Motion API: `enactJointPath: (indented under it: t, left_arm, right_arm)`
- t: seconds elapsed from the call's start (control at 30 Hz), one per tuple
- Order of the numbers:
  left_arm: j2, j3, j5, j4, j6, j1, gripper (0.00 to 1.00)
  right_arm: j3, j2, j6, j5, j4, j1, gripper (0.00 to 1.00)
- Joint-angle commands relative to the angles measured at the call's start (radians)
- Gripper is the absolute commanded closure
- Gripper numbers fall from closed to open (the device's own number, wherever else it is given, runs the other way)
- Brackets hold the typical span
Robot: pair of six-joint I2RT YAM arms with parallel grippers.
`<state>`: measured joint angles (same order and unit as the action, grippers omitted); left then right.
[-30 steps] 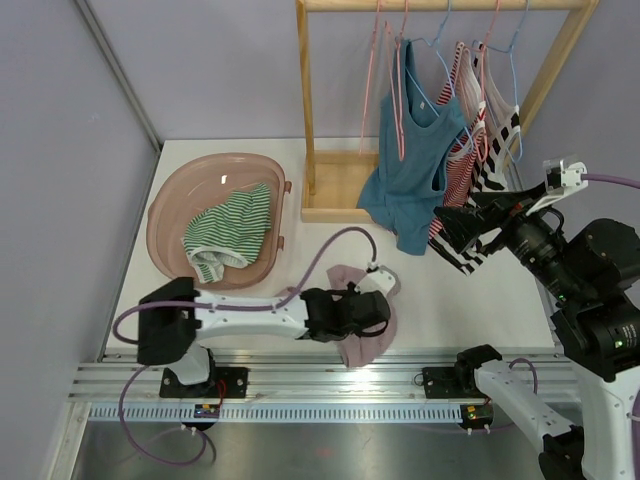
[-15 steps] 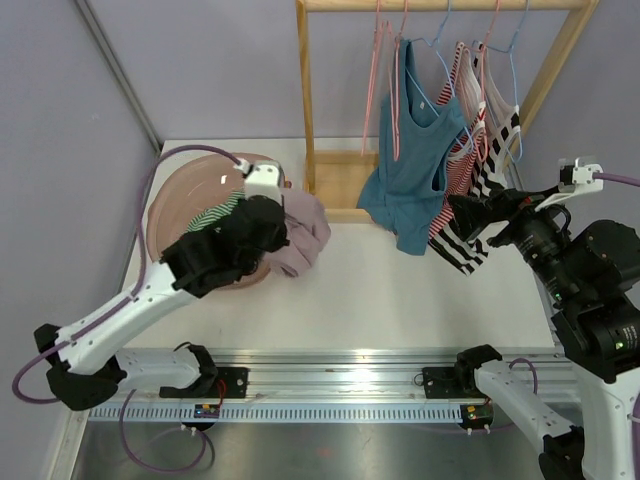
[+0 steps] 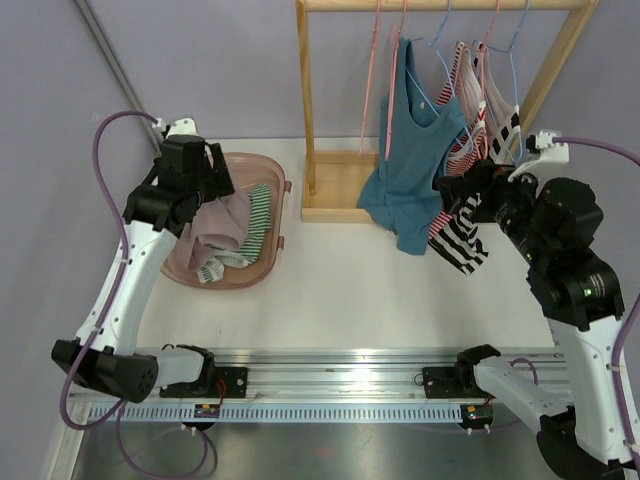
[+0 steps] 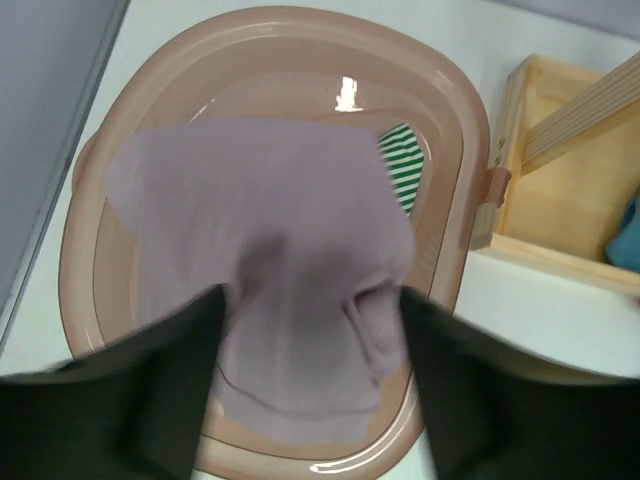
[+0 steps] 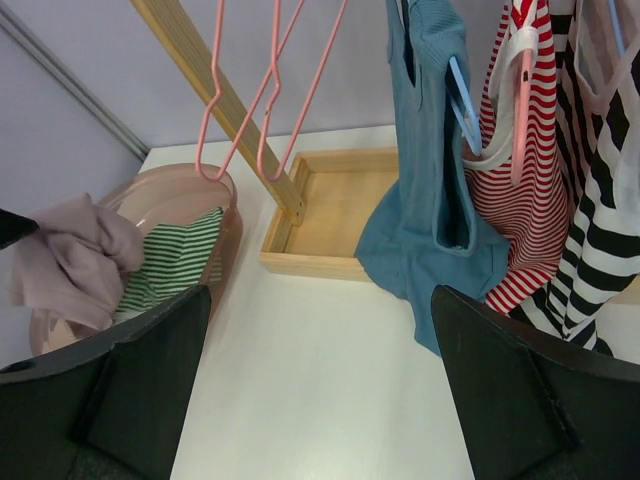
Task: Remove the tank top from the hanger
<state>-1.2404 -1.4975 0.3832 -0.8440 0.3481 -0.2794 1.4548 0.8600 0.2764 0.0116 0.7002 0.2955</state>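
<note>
Starting from the near side, the white counter (image 3: 380, 300) is seen stretching from the arm bases toward the rack. On its left, the left tool (image 4: 312, 292) is held above the pink basin (image 4: 455, 130). The mauve tank top (image 4: 260, 200), already off its hanger, is draped from the tool down into the bowl, over a green-striped garment (image 4: 402, 165). Cloth is bunched between the fingers, which stand fairly apart; it is being let go.

The step in hand is judged to be the drop into the basin. It is best done with the tool lowered over the middle of the bowl, so that no hem is left hanging over the rim. The fingers should be spread fully, and the tool then raised straight up so that the knit is not dragged out on a snagged finger.

Farther back on the right, the right tool (image 5: 320, 290) is released, its fingers wide with nothing between them, and is held just beside the black-and-white striped top (image 3: 460, 245). Beyond it, a blue tank top (image 3: 415, 160) and a red-striped top (image 5: 520, 200) are hung on the wooden rack (image 3: 305, 100). If another is to be taken, a strap is better eased off the hanger's shoulder than pulled.
</note>
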Motion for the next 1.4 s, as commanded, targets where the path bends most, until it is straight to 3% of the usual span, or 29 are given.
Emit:
enactJointPath:
  t: [0.0,0.03,0.3,0.4,0.5,0.6,0.73,0.87,0.9,1.07,1.17,1.37]
  left_arm:
    - [-0.024,-0.024,-0.124,0.002,-0.006,0.038,0.09]
    - [-0.027,-0.021,-0.13,-0.001,0.0,0.04,0.01]
    - [0.119,0.088,-0.251,0.025,-0.015,0.039,0.01]
    - [0.217,0.167,-0.332,0.052,-0.034,0.032,0.01]
    - [0.309,0.248,-0.403,0.085,-0.055,0.029,0.01]
    - [0.378,0.299,-0.4,0.085,-0.095,0.029,0.01]
    - [0.412,0.319,-0.394,0.054,-0.126,0.029,0.01]
    - [0.447,0.352,-0.418,0.071,-0.127,0.028,0.01]
    - [0.449,0.355,-0.428,0.077,-0.126,0.028,0.01]
    - [0.427,0.362,-0.437,0.082,-0.13,0.028,0.01]
    - [0.421,0.378,-0.448,0.092,-0.13,0.028,0.01]
    - [0.414,0.39,-0.466,0.099,-0.13,0.028,0.01]
  right_arm:
    - [0.074,0.072,-0.028,0.047,-0.019,0.002,0.01]
    - [0.097,0.121,-0.037,0.063,-0.008,0.002,0.01]
    - [0.421,0.424,-0.127,0.119,0.097,0.002,0.01]
    - [0.562,0.537,-0.163,0.16,0.128,-0.002,0.04]
    - [0.723,0.657,-0.198,0.185,0.179,-0.012,0.15]
    - [0.848,0.782,-0.244,0.243,0.191,-0.018,0.17]
    - [1.031,0.913,-0.298,0.209,0.237,-0.048,0.19]
    - [1.17,1.028,-0.315,0.124,0.307,-0.065,0.33]
    - [1.179,1.042,-0.312,0.093,0.311,-0.065,0.44]
    - [1.107,1.021,-0.301,0.042,0.225,-0.065,0.57]
    - [1.122,1.03,-0.307,0.018,0.214,-0.064,0.71]
    - [1.201,1.076,-0.306,0.011,0.205,-0.065,0.79]
